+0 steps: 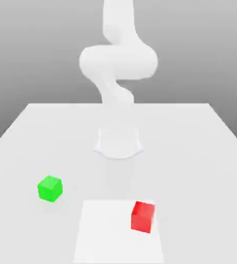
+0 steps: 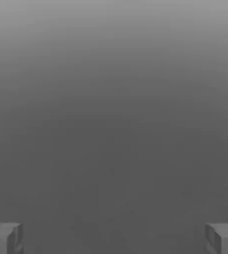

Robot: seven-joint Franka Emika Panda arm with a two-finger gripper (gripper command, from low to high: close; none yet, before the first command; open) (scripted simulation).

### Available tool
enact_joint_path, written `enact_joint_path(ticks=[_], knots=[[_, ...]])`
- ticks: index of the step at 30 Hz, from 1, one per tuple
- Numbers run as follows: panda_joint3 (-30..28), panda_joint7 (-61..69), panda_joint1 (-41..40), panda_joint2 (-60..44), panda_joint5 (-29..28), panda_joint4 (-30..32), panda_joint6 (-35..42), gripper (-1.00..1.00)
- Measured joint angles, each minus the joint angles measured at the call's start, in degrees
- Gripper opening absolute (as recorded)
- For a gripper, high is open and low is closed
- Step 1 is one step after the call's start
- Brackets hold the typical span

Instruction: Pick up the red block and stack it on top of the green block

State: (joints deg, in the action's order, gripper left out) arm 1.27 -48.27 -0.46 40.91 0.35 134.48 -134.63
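With the red block (image 1: 142, 216) lying on the table (image 1: 203, 134) near the front edge and the green block (image 1: 50, 188) sitting well apart toward the exterior view's left, the gripper (image 2: 114, 238) is being held spread wide and empty, apparently ready for the pick.

A white table (image 1: 203, 149) carries a brighter white square patch (image 1: 105, 232) near its front edge.

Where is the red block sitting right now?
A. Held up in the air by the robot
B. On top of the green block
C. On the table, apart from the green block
C: the red block rests on the table, well toward the exterior view's right of the green block, with bare surface between them.
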Motion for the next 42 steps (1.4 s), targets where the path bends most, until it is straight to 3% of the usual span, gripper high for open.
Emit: enact_joint_path(ticks=[19,26,27,34,40,42], knots=[[8.1,-22.4,-0.4,-40.1,-1.0,21.4,-23.0,0.0],[3.8,-27.9,3.0,-54.7,-6.6,21.0,-34.6,0.0],[3.3,-28.3,3.4,-55.9,-7.1,20.8,-35.5,-1.0],[3.4,-28.3,3.3,-55.7,-7.1,20.9,-35.5,-1.0],[5.8,-24.4,2.1,-44.5,-1.9,22.6,-26.1,-1.0],[4.0,-24.1,-2.5,-41.4,-2.4,23.8,-24.3,-1.0]])
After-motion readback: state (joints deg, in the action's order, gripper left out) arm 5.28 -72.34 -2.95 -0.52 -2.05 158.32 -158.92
